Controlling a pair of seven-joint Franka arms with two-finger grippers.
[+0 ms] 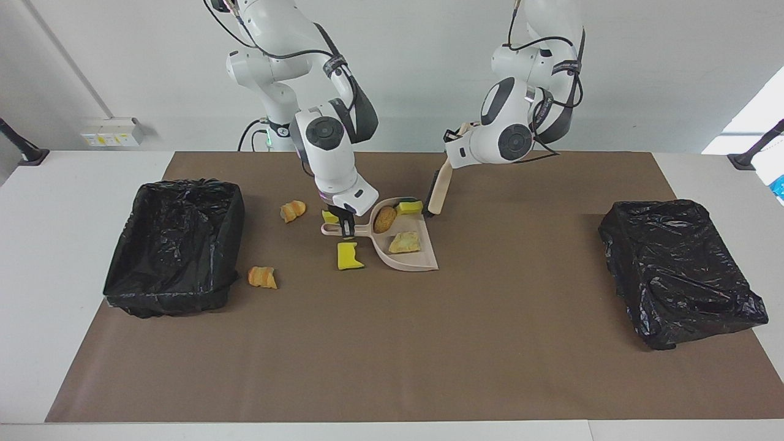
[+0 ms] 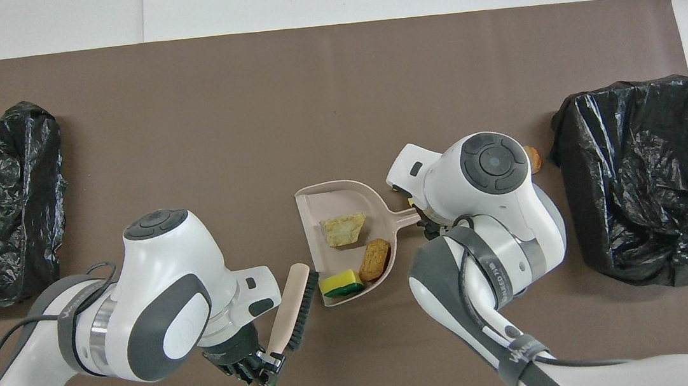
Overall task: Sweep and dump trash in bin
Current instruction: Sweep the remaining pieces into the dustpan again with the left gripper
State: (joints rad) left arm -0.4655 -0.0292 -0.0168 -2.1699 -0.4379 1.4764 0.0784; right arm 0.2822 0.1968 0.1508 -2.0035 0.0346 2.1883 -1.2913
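Three pieces of the trash lie in the dustpan (image 1: 407, 248): a pale bread chunk (image 1: 405, 242) near its open mouth, a brown bread roll (image 1: 384, 218) by its side wall nearer the robots and a yellow green-backed sponge (image 1: 408, 207) beside it at the mouth. The pan sits flat on the brown mat (image 1: 392, 343), toward the mat's edge nearest the robots and about midway between its two ends. The right gripper (image 1: 347, 228) is down on the pan's handle, its fingers pinching it. Just beside those fingers, one yellow sponge piece (image 1: 349, 256) lies on the mat farther from the robots and another small yellow piece (image 1: 329, 217) nearer to them. Two bread pieces (image 1: 293, 211) (image 1: 262, 277) lie toward the black-lined bin (image 1: 174, 245) at the right arm's end. The left gripper (image 2: 255, 370) pinches the handle of the brush (image 2: 287, 320), held tilted just beside the pan's open mouth, clear of the trash. A second bin (image 1: 680, 269) stands at the left arm's end.
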